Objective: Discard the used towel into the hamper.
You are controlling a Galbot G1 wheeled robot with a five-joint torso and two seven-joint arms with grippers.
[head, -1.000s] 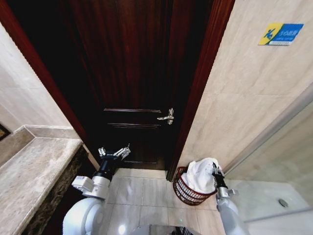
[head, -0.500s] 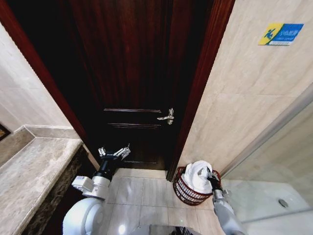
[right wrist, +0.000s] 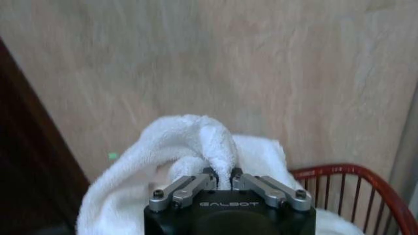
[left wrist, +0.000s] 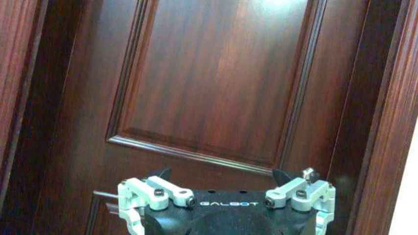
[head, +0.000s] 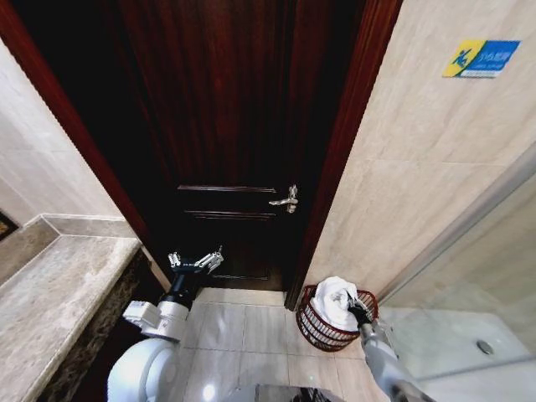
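Observation:
The white towel [head: 335,300] sits bunched inside the hamper [head: 314,328], a small round dark red wire basket on the floor beside the door frame. My right gripper [head: 353,306] is low over the hamper's rim, shut on a fold of the towel [right wrist: 209,142]. The wrist view shows the fold pinched between its fingers [right wrist: 196,185], with the hamper's red rim [right wrist: 353,174] beside it. My left gripper [head: 195,261] hangs open in front of the dark wooden door, well away from the hamper, its fingers [left wrist: 155,191] spread wide.
A dark wooden door [head: 234,126] with a metal handle [head: 286,200] stands ahead. A marble counter [head: 59,293] is at the left. A tiled wall [head: 427,167] and a glass panel [head: 477,276] lie to the right. Pale floor tiles [head: 243,327] spread between the arms.
My right gripper has lowered with the towel, and the towel has sunk deeper into the hamper. The left arm has not moved.

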